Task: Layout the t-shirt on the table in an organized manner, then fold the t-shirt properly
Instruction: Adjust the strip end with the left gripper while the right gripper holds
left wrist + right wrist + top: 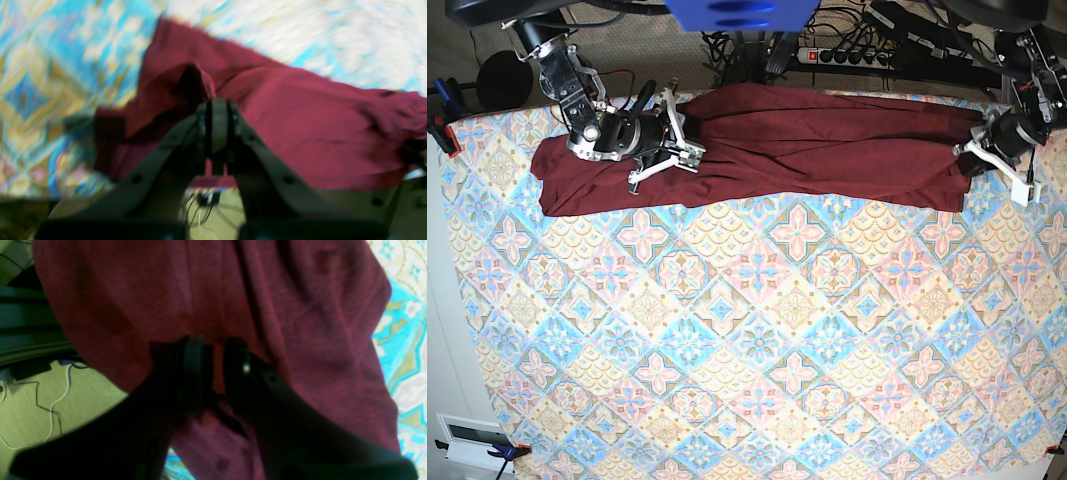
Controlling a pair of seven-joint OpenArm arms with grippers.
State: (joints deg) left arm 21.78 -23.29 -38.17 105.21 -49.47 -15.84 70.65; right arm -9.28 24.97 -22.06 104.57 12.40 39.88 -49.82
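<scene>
The dark maroon t-shirt (807, 145) lies stretched in a long band along the far edge of the patterned table (757, 330). My right gripper (693, 148) is at the shirt's left part; in the right wrist view its jaws (216, 355) are part open, with the t-shirt (300, 340) beneath them. My left gripper (969, 146) is at the shirt's right end; in the blurred left wrist view its jaws (218, 106) are pressed together at a bunched ridge of the t-shirt (300, 126).
A power strip and cables (857, 50) lie beyond the table's far edge. Clamps (442, 130) hold the cloth at the left corner. Floor with loose cables (50, 400) shows past the table edge. The patterned cloth stretches toward the near side.
</scene>
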